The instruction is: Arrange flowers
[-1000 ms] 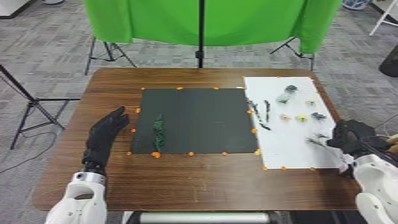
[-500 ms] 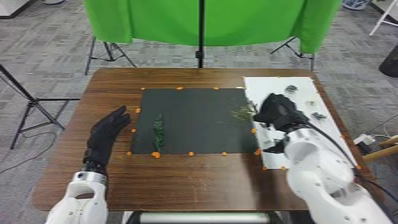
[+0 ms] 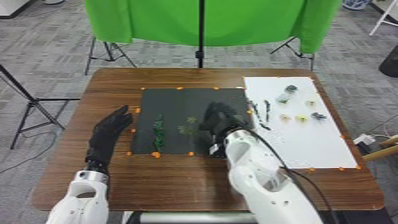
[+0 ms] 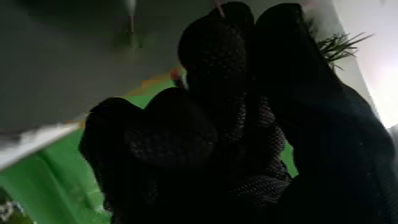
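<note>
My right hand [image 3: 222, 120] is over the right part of the black mat [image 3: 191, 145], shut on a thin green sprig [image 3: 188, 126] whose leafy end points left. In the right wrist view the same hand [image 4: 200, 120] has its fingers curled beside the thumb, and green needle-like leaves [image 4: 342, 47] show past the thumb. A long green branch [image 3: 159, 132] lies upright along the mat's left side. My left hand [image 3: 108, 126] stays left of the mat, fingers straight. The white sheet [image 3: 311, 150] holds dark stems [image 3: 266, 111], a pink flower [image 3: 285, 117] and a yellow flower [image 3: 302, 118].
Farther back on the sheet are a dark blue flower [image 3: 290, 88], a pale one [image 3: 283, 98] and a small one [image 3: 310, 103]; another dark flower [image 3: 318, 116] lies near its right edge. Orange pieces [image 3: 155, 155] line the mat's border on the brown table [image 3: 169, 185].
My right hand has moved left from the white sheet's right edge, across the sheet, to the black mat, carrying the sprig that lay on the sheet. The left hand has hardly moved.
</note>
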{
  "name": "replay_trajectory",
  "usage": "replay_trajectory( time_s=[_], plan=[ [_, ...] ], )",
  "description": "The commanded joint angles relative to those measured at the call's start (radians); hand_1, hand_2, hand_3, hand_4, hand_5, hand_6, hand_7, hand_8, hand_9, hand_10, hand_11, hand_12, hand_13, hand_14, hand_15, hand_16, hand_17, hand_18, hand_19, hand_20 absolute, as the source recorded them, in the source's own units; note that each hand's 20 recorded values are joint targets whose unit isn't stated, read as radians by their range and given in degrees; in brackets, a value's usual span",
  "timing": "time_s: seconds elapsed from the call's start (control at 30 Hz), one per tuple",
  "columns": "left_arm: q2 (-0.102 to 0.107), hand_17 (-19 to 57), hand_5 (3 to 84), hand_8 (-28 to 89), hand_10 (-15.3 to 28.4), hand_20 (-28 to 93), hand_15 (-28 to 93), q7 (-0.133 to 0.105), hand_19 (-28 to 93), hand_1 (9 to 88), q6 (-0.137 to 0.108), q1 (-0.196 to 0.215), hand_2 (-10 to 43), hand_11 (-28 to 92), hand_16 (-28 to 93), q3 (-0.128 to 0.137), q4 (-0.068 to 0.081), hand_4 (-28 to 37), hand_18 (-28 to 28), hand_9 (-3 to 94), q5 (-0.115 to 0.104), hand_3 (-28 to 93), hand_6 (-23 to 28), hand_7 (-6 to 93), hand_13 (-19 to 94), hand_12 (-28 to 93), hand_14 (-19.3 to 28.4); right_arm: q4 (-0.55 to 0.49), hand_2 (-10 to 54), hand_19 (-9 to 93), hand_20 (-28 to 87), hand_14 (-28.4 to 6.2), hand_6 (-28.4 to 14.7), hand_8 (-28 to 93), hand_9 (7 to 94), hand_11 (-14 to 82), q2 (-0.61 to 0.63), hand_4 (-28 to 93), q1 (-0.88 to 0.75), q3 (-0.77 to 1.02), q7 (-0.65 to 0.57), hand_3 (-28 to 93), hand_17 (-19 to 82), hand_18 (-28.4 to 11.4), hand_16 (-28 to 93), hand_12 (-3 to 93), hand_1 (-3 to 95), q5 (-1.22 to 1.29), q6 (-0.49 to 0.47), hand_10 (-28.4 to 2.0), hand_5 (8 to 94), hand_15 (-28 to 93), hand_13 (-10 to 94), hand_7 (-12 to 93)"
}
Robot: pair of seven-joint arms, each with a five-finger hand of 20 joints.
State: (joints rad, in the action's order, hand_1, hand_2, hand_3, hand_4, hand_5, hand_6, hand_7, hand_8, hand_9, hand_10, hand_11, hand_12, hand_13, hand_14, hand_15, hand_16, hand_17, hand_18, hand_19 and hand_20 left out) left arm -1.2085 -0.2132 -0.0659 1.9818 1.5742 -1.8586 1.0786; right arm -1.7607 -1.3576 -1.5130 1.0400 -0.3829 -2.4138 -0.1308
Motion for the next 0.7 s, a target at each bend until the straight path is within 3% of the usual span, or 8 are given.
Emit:
replay_trajectory(
  time_s=[0.03, 0.4, 0.6, 0.7],
  plan=[
    [-0.013, 4.4, 42.3, -5, 10.8, 18, 9, 0.017, 1, 19.9, 0.020, 0.015, -6.8, 10, 3, -0.014, 0.009, -21.4, 10.8, 43.0, -0.005, 68, 1.3, 8.2, 33, 15, 14.2, 0.038, -9.5, 93, 59, -2.1, -0.2, 17, 90.1, 38.4, -0.053, -14, 0.033, -0.042, -0.033, 52, 67, -10.9, 34, 31.4, 59.4, 0.053, -0.014, -10.2, 84.0, 63, 91, 23],
    [-0.011, 4.3, 42.1, -5, 10.9, 18, 9, 0.019, 1, 20.0, 0.032, 0.014, -6.8, 9, 3, -0.018, 0.008, -21.1, 10.8, 42.7, -0.002, 67, 1.3, 7.9, 33, 15, 14.1, 0.053, -9.5, 93, 57, -2.1, -2.1, 17, 90.2, 39.1, -0.064, -7, 0.045, -0.048, -0.025, 41, 68, -10.3, 35, 28.2, 56.4, 0.071, 0.023, -10.9, 81.8, 61, 91, 21],
    [-0.010, 4.3, 42.1, -5, 10.9, 18, 9, 0.023, 1, 20.1, 0.038, 0.008, -6.7, 9, 3, -0.019, 0.010, -21.1, 10.9, 42.7, 0.001, 67, 1.3, 8.0, 33, 15, 14.2, 0.048, -9.5, 93, 57, -2.3, -2.2, 13, 90.0, 39.1, -0.059, -13, 0.035, -0.043, -0.008, 53, 68, -10.3, 35, 28.0, 47.7, 0.055, 0.018, -11.1, 79.4, 60, 92, 20],
    [-0.011, 4.3, 42.1, -5, 10.9, 18, 9, 0.026, 1, 20.1, 0.041, 0.005, -6.8, 9, 3, -0.019, 0.011, -21.0, 10.9, 42.7, 0.001, 67, 1.3, 8.0, 33, 15, 14.2, 0.042, -9.5, 93, 57, -2.5, -1.9, 2, 90.0, 39.3, -0.056, -16, 0.026, -0.036, 0.002, 58, 68, -10.5, 35, 27.8, 42.8, 0.048, 0.008, -11.0, 78.3, 60, 92, 21]
  ],
)
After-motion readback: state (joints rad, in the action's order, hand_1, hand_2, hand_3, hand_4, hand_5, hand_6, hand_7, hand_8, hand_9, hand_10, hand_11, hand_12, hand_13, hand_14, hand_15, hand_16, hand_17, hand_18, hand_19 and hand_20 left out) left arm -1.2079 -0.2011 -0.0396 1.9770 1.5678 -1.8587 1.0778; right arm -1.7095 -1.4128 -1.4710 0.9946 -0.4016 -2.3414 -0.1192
